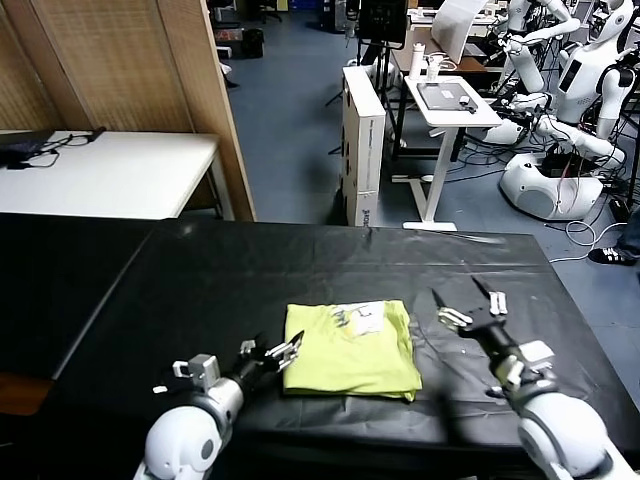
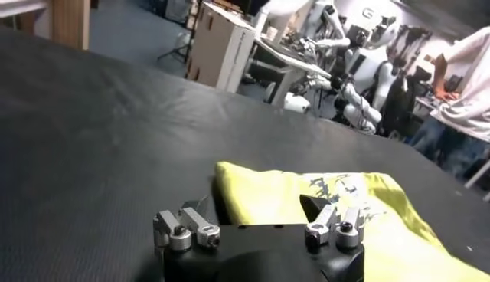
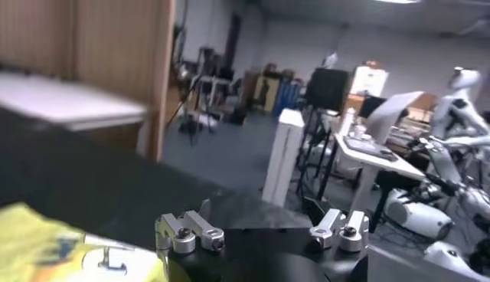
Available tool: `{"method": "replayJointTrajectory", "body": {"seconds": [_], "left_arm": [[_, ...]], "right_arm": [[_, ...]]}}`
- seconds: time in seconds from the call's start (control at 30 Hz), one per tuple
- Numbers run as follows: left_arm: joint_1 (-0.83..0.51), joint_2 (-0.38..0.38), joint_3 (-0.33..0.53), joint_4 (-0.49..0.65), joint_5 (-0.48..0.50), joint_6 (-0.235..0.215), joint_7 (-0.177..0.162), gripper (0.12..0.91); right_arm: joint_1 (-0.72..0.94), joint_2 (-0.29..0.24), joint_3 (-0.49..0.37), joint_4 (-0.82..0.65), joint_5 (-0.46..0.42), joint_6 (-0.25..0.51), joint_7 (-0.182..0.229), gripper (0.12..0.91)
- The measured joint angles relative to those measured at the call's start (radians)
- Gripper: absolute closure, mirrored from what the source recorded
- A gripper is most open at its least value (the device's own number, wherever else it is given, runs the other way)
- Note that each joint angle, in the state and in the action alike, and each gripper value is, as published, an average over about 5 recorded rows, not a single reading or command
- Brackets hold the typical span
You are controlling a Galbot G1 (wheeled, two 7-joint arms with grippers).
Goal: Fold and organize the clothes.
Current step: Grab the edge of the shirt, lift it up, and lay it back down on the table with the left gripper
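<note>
Lime-green T-shirt [image 1: 350, 350] is lying folded, print up, near the front edge of the black table [image 1: 200, 290], while the left gripper [image 1: 272, 355] is hovering with jaws spread at its left edge and the right gripper [image 1: 470, 305], also released, is hanging just beside its right side.

We see bright, even light from above. The black table [image 1: 300, 270] shines a little at 12 o'clock. The right wrist view looks blurry all over.
</note>
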Motion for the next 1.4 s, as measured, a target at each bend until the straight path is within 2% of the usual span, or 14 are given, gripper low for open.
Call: {"method": "replayJointTrajectory", "body": {"seconds": [0.17,0.33,0.93,1.03,1.1,1.27,1.4], "left_arm": [[0.009,-0.029,-0.001,0.026,0.004,-0.054,-0.002,0.123],[0.013,-0.057,-0.004,0.046,0.018,-0.083,-0.007,0.123],[0.041,-0.124,0.0,0.069,0.059,-0.124,-0.006,0.131],[0.047,-0.126,0.0,0.069,0.049,-0.126,-0.004,0.191],[0.051,-0.128,0.0,0.069,0.039,-0.126,-0.003,0.277],[0.057,-0.132,0.001,0.064,0.022,-0.126,0.002,0.583],[0.061,-0.133,0.001,0.056,-0.005,-0.118,0.008,0.798]], "right_arm": [[-0.039,0.009,0.022,0.019,0.001,0.008,-0.004,0.118],[-0.047,0.008,0.027,0.024,0.004,0.01,-0.005,0.118],[-0.029,0.008,0.004,0.011,0.0,0.009,-0.007,0.118],[-0.028,0.009,0.001,0.01,-0.004,0.009,-0.007,0.118],[-0.026,0.009,-0.001,0.01,-0.006,0.009,-0.007,0.118],[-0.02,0.009,-0.006,0.008,-0.014,0.008,-0.006,0.118],[-0.019,0.01,-0.007,0.005,-0.021,0.007,-0.005,0.118]]}}
